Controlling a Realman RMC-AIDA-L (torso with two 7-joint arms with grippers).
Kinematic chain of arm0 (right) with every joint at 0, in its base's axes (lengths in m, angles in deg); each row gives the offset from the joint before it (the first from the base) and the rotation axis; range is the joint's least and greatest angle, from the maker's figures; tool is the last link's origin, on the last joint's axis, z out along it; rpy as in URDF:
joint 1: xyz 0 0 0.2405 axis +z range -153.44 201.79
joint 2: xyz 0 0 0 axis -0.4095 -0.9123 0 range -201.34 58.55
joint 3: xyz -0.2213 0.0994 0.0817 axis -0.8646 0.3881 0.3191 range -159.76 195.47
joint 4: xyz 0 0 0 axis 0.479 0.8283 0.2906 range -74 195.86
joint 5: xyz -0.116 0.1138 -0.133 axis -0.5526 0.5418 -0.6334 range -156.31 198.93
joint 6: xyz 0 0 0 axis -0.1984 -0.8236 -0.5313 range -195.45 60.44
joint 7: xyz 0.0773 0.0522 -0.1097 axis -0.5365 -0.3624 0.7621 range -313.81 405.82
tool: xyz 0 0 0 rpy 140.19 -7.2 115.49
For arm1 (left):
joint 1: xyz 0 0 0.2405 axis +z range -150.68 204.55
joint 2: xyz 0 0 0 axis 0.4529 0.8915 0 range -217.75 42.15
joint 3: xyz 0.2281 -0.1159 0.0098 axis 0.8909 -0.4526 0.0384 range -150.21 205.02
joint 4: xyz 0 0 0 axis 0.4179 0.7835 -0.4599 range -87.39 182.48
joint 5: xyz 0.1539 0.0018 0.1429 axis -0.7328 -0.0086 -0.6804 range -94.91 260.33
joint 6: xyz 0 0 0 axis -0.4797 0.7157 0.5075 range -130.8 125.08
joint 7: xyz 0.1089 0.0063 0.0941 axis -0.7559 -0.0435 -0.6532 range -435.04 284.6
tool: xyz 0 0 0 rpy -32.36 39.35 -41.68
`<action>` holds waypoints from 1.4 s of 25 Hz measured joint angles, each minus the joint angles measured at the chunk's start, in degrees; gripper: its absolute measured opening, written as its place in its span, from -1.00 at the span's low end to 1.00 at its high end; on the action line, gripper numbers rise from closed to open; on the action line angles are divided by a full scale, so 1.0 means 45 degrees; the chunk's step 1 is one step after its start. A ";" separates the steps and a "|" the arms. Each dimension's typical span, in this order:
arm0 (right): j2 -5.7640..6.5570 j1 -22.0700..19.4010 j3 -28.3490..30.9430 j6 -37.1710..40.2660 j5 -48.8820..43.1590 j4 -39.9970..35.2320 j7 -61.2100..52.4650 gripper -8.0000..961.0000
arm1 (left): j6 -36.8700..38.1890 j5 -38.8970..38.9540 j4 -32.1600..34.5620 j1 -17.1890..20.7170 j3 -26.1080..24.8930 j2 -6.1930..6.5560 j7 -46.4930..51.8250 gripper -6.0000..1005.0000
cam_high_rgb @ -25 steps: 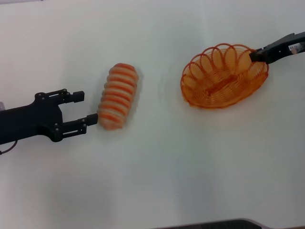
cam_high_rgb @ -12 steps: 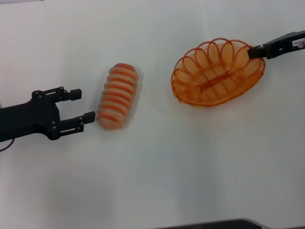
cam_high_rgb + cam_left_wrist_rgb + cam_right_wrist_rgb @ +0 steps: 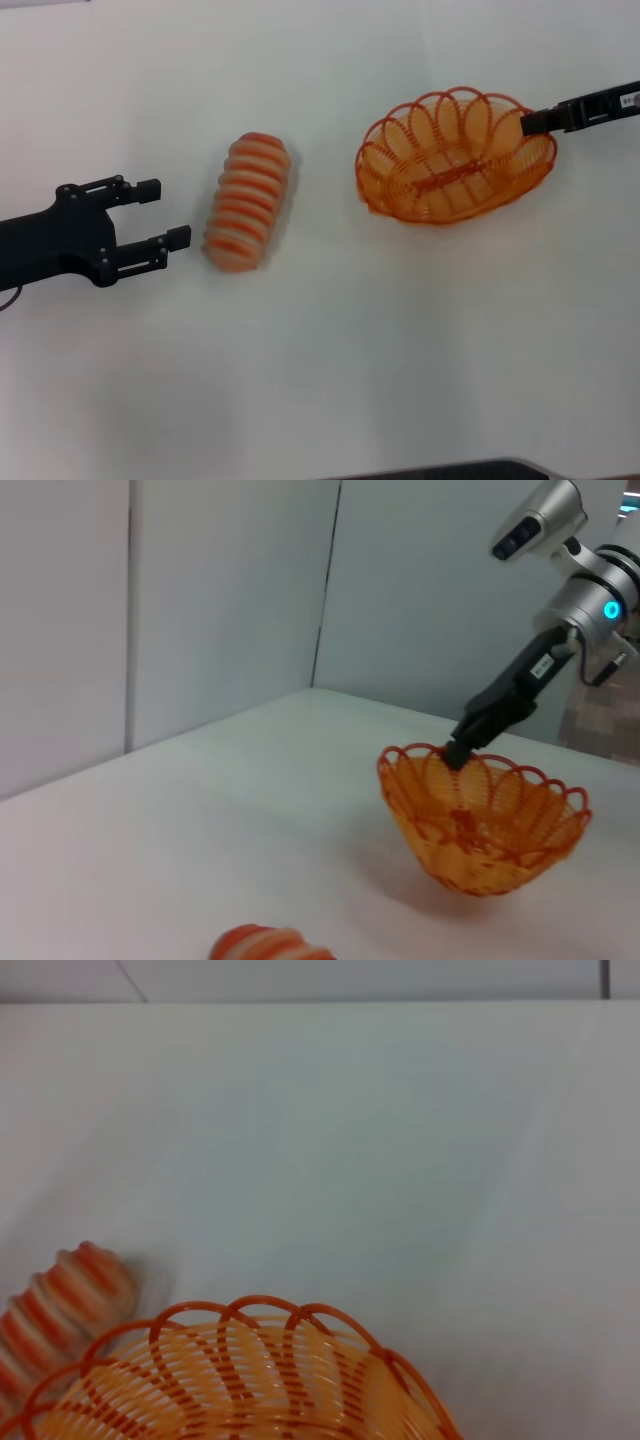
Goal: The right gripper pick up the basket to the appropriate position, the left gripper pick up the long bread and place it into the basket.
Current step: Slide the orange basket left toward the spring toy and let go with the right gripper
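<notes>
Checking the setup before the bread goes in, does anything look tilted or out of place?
Yes: the basket sits tipped, held by its rim in the right claw. The long bread lies flat, and the open left claw is just short of it.

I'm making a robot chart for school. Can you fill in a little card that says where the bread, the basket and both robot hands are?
long bread: lying on the white table, not held
basket: tilted, one side raised, gripped at its rim
right end effector: shut on the basket's rim
left end effector: open, beside the bread's near end, not touching it
bread in basket: not yet
</notes>
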 joint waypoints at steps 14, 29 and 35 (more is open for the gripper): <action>0.0408 0.0156 -0.0052 -0.0196 0.0743 0.1755 -0.1375 -0.84 | 0.0028 0.0013 0.0677 0.0077 -0.0056 -0.0189 -0.0017 0.43; -0.0288 0.0312 -0.0139 -0.1397 0.0767 0.1946 -0.2276 -0.84 | 0.0180 0.0033 0.0804 0.0138 -0.0520 -0.0371 -0.0315 0.43; -0.0495 0.0342 -0.0159 -0.1586 0.0781 0.2146 -0.2462 -0.84 | 0.0176 0.0032 0.0808 0.0140 -0.0521 -0.0383 -0.0379 0.43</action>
